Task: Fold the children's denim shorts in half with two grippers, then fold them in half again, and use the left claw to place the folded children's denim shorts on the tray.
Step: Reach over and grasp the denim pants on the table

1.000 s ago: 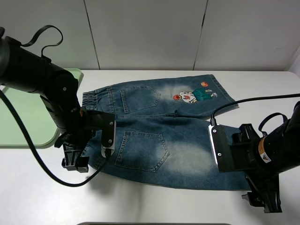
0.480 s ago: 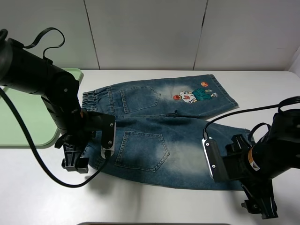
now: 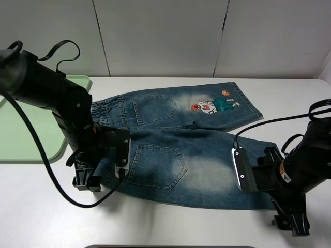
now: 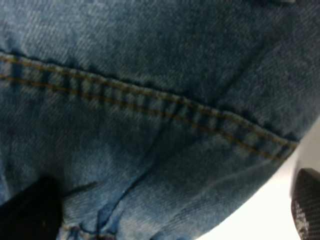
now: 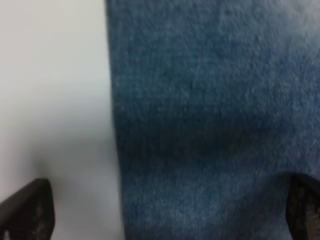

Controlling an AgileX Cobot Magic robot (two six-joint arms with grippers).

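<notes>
Moved: black left pincer is creeping inward, right pincer resettling.
Jaws: both gaping, empty.
Shorts: blue washed-denim children's shorts are lying flat on white tabletop.
Handling: probably soft, light; pinching near-edge corners.

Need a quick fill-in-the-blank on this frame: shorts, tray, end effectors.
1. The tray is pale ____.
2. The left end effector is at the ____ end of the children's denim shorts.
3. The right end effector is ____, gripping nothing.
Missing words: green, waist, open.
</notes>
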